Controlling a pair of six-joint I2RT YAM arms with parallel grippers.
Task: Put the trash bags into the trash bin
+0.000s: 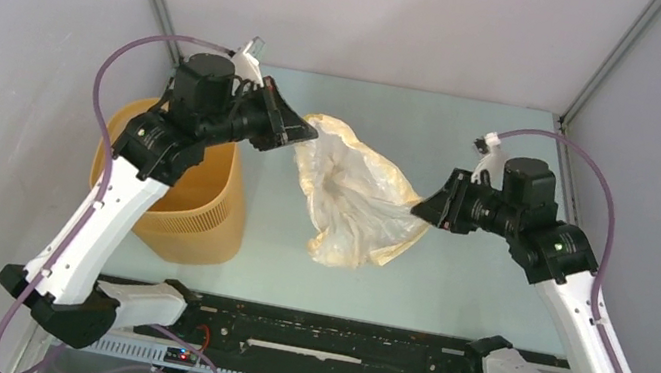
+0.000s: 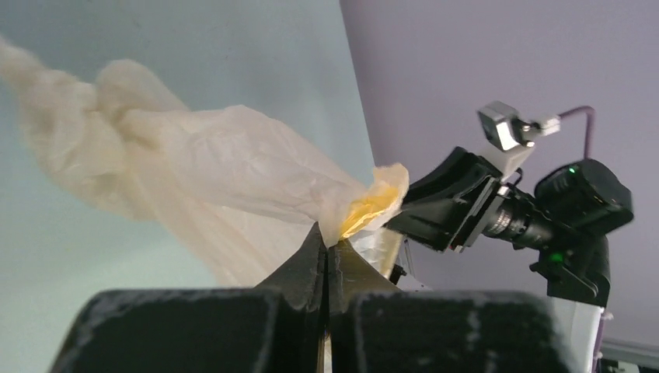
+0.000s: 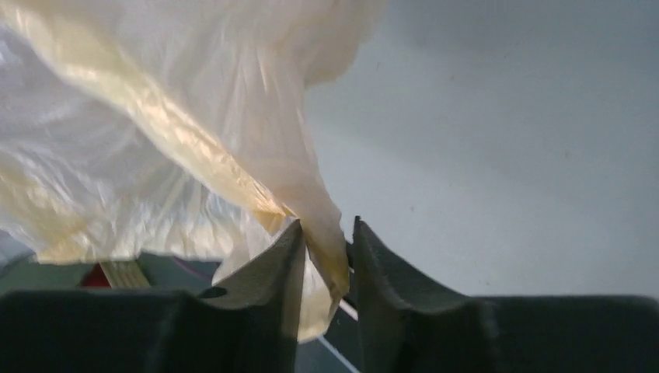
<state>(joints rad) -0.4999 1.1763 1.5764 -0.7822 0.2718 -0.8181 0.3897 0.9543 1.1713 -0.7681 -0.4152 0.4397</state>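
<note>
The trash bag [image 1: 355, 196] is a wrinkly cream-white film with a yellowish rim, spread in the air between my two grippers. My left gripper [image 1: 299, 136] is shut on the bag's yellowish rim; the left wrist view shows the jaws [image 2: 326, 237] pressed together on the film [image 2: 217, 163]. My right gripper [image 1: 419, 209] is at the bag's right edge. In the right wrist view its fingers [image 3: 280, 256] stand a little apart, with a fold of the bag [image 3: 155, 116] hanging in the gap. The orange-yellow trash bin [image 1: 202, 206] stands upright at the left, under my left arm.
Grey walls close in the pale green table [image 1: 453, 278] on the left, back and right. A black rail [image 1: 330, 344] runs along the near edge between the arm bases. My right arm's camera [image 2: 505, 210] shows in the left wrist view, beyond the bag.
</note>
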